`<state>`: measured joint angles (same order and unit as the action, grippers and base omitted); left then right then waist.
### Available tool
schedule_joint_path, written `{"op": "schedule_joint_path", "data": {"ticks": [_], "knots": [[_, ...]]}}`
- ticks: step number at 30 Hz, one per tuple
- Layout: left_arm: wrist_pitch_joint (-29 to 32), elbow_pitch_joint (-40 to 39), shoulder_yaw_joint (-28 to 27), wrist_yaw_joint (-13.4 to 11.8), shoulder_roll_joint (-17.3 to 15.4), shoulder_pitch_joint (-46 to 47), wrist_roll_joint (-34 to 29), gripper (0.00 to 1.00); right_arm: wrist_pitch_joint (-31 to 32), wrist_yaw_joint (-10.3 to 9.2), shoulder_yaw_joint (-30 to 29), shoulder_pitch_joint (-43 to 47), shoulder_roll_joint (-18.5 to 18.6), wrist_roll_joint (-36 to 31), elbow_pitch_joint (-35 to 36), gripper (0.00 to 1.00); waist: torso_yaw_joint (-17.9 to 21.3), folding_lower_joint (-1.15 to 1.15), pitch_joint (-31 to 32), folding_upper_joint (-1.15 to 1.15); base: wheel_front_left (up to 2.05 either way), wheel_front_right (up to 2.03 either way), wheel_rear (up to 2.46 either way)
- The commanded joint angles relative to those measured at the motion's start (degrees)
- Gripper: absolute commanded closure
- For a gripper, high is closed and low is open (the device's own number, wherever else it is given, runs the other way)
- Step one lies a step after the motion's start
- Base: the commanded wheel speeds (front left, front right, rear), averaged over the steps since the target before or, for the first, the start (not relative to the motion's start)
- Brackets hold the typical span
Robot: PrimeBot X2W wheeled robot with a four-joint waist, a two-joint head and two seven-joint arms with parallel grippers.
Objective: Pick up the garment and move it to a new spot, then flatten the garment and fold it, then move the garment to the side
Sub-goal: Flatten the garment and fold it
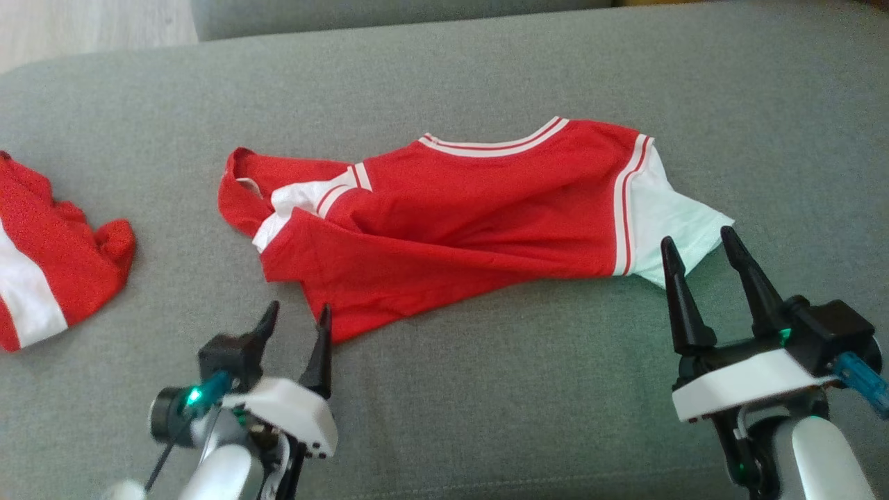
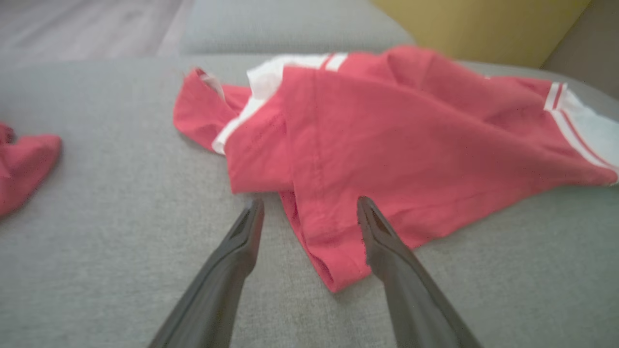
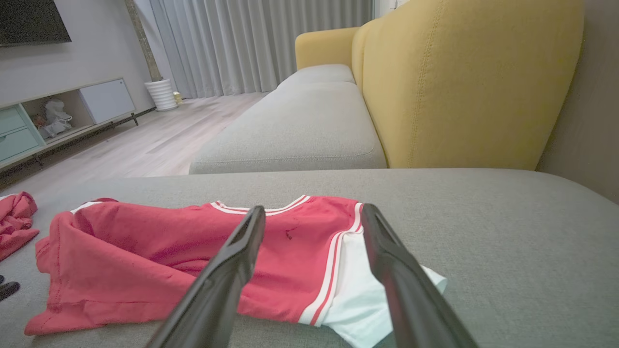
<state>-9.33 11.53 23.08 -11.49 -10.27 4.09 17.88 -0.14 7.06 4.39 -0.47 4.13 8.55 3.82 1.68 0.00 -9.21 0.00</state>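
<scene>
The garment [image 1: 472, 215] is a red T-shirt with white sleeves and striped trim, lying crumpled across the middle of the grey cushion [image 1: 486, 389]. My left gripper [image 1: 297, 316] stands open at the shirt's near left hem corner, and in the left wrist view that gripper [image 2: 309, 205] straddles the hem of the garment [image 2: 387, 145]. My right gripper [image 1: 700, 243] is open beside the white right sleeve. In the right wrist view the gripper [image 3: 313, 212] points over the garment [image 3: 193, 251], nothing held.
A second red and white garment [image 1: 48, 257] lies bunched at the cushion's left edge. A yellow sofa back [image 3: 459, 82] and another grey cushion [image 3: 304, 121] stand beyond. Wooden floor [image 3: 145, 140] and a TV cabinet [image 3: 58, 116] lie past the far edge.
</scene>
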Motion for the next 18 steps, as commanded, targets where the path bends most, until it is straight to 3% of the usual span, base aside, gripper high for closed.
{"op": "schedule_joint_path", "data": {"ticks": [1,9,10,11,18], "knots": [[2.2,1.7,-1.1,1.7,0.0,5.0,1.3,0.00,0.1,0.43,1.5,-1.7,-0.2,0.4,2.0,0.00,0.1,0.00,-1.2,0.00,0.00,0.00,0.00],[3.9,13.3,-0.5,5.4,2.6,10.5,4.6,0.02,0.3,0.43,1.6,-2.3,-0.4,1.1,0.3,0.00,1.3,0.00,-3.4,0.00,0.00,0.00,0.00],[3.8,14.5,-0.5,6.0,2.9,11.0,5.1,0.66,0.3,0.43,1.5,-2.3,-0.4,1.2,0.0,0.00,1.5,0.00,-3.6,0.00,0.00,0.00,0.00],[3.7,15.5,-0.4,6.6,3.1,11.4,5.5,1.00,0.3,0.43,1.3,-2.4,-0.4,1.3,-0.3,0.00,1.6,0.00,-3.7,0.00,0.00,0.00,0.00],[0.9,18.8,-0.2,7.0,3.3,13.0,5.4,1.00,0.4,0.43,-2.2,-3.6,-0.6,2.4,-4.2,0.00,1.5,0.00,-4.0,0.00,0.00,0.00,0.00]]}}
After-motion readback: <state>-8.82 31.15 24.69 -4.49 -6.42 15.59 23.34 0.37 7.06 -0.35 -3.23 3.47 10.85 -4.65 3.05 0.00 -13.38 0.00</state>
